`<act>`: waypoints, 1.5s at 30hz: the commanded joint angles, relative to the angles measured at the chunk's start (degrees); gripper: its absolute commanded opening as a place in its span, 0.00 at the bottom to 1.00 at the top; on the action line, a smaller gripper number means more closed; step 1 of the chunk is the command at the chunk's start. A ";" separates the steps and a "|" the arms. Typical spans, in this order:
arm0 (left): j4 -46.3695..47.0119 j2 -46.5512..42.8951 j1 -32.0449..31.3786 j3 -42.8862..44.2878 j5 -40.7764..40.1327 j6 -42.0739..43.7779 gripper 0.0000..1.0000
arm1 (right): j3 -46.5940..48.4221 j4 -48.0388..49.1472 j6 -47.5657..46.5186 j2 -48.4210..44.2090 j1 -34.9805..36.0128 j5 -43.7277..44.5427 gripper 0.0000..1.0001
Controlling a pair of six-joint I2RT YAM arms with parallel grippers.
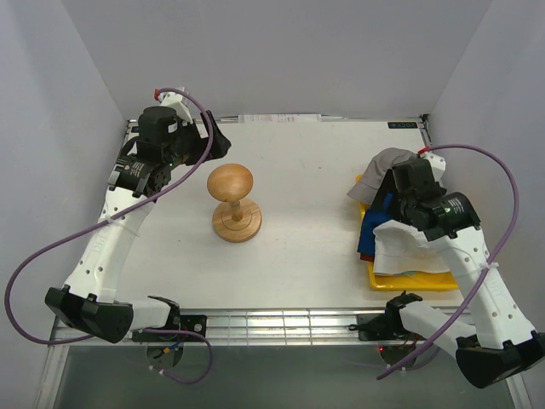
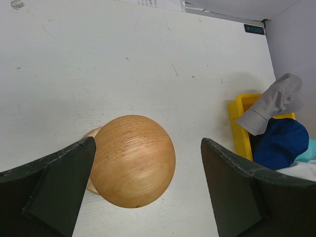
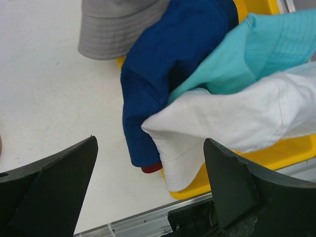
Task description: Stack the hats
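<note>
Pre-grasp of first hat: hovering right gripper (image 3: 149, 143) wide open, empty, over hats (image 1: 400, 251) heaped in yellow tray (image 1: 409, 284) at 3 o'clock, left gripper (image 2: 147, 142) likewise above wooden stand (image 1: 236, 203); next probably dropping onto white hat (image 3: 237, 118), pinching.

White table (image 1: 306, 170), plain pale grey walls (image 1: 281, 51), soft even light

Grey hat (image 3: 118, 24), navy hat (image 3: 163, 59), teal hat (image 3: 266, 49), white hat (image 3: 237, 123), probably dark-red hat (image 3: 151, 168); yellow tray (image 2: 240, 126).
</note>
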 commanded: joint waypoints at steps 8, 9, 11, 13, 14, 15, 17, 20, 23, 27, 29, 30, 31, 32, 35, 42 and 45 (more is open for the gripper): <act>1.95 -2.30 0.00 -0.55 3.29 0.19 0.98 | -5.85 -6.27 9.94 -1.62 -1.04 11.26 0.94; 2.03 -2.13 0.00 -0.56 3.56 0.19 0.98 | -5.76 -6.27 10.20 -1.27 -1.13 11.71 0.94; 2.12 -1.95 0.00 -0.56 4.00 0.10 0.98 | -5.50 -6.27 10.73 -0.74 -1.83 13.19 0.95; 2.12 -1.78 0.00 -0.47 4.35 0.02 0.98 | -5.76 -6.62 11.78 -0.21 -2.36 14.34 0.98; 2.12 -1.69 0.00 -0.47 4.53 0.01 0.98 | -6.02 -6.71 11.96 -0.12 -2.88 15.31 0.98; 2.12 -1.60 0.00 -0.47 4.61 -0.07 0.98 | -6.29 -6.62 12.22 -0.04 -3.15 15.66 0.98; 2.21 -1.34 0.00 -0.56 5.05 -0.07 0.98 | -7.16 -6.01 12.32 0.14 -3.76 16.71 0.98; 2.21 -0.99 0.00 -0.47 5.58 -0.25 0.98 | -8.31 -4.17 11.53 0.58 -4.73 15.93 0.96; 2.21 -0.72 0.00 -0.47 5.93 -0.42 0.98 | -9.45 -1.88 10.39 0.93 -5.87 15.93 0.96; 2.21 -0.63 0.00 -0.73 6.37 -0.43 0.98 | -11.21 0.85 8.10 1.28 -7.45 14.17 0.98; 2.21 -0.55 0.00 -0.91 6.29 -0.51 0.98 | -12.00 1.38 7.48 1.28 -8.24 13.73 0.94; 2.21 -0.55 0.00 -0.99 6.37 -0.51 0.98 | -12.18 1.73 7.13 1.20 -8.42 13.91 0.90; 2.30 -0.55 0.00 -1.08 6.46 -0.51 0.98 | -12.44 1.99 6.87 1.11 -8.77 13.73 0.82; 2.21 -0.55 0.00 -1.08 6.55 -0.69 0.98 | -12.62 2.34 6.69 0.76 -8.86 13.65 0.78; 2.21 -0.28 0.00 -1.26 6.90 -0.86 0.98 | -13.14 3.31 5.38 0.23 -9.30 12.94 0.58; 2.30 -0.02 0.00 -1.70 7.43 -1.39 0.98 | -9.72 3.49 1.16 -0.48 -9.48 10.13 0.18; 2.21 0.16 0.00 -1.87 7.87 -1.57 0.98 | -5.95 2.88 -1.22 -0.12 -9.48 7.15 0.08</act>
